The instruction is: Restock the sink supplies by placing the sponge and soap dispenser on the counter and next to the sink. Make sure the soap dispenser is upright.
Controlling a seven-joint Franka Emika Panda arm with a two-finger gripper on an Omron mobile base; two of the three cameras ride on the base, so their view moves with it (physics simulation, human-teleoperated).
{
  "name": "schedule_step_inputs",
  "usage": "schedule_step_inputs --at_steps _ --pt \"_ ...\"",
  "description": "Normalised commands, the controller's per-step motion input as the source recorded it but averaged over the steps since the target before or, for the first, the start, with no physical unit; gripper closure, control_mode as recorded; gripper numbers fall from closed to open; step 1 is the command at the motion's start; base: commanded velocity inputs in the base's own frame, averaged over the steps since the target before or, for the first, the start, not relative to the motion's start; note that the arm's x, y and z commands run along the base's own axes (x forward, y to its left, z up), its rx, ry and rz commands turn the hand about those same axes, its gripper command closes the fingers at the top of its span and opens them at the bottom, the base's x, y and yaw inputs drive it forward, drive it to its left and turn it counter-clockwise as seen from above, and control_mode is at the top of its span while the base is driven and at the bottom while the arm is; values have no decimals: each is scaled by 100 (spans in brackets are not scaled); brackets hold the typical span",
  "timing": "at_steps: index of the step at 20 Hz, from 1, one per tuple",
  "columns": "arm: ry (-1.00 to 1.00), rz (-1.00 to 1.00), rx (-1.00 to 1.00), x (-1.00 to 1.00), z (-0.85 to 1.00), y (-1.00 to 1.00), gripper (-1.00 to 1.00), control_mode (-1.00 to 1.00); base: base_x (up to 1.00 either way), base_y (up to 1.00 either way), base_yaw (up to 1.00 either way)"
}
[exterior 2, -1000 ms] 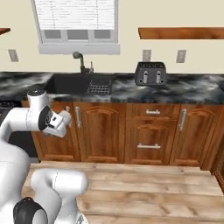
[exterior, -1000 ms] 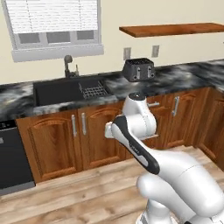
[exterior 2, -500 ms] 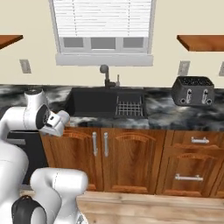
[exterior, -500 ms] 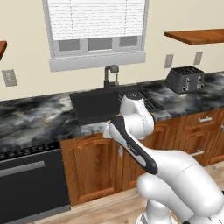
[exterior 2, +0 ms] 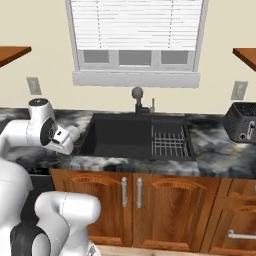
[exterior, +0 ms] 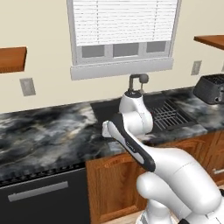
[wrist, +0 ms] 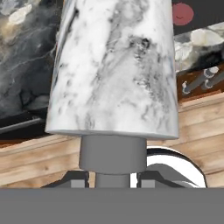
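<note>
1. The base has driven left along the table; the sink (exterior 2: 135, 137) now sits centred in the right base view.
2. The toaster (exterior 2: 242, 122) has slid to the right edge.

Cream wall (exterior 2: 45, 60), blinded window (exterior 2: 136, 31), wooden cabinets (exterior 2: 165, 210)

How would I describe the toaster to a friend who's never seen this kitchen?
Find the blinded window; under it a black sink sits in the marbled counter. Right of the sink, the toaster is the dark boxy block standing on the stone.
</note>
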Motion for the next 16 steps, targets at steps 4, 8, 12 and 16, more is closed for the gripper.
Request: schedule_step_inputs --at_steps 4,8,12,16 --pt "0 0 0 0 0 0 100 100 45 51 0" --pt "0 2 2 5 20 1 100 -100 11 4 1" --pt "12 1 19 29 61 45 100 -100 0 0 0" --pt "29 0 22 26 61 65 100 -100 0 0 0"
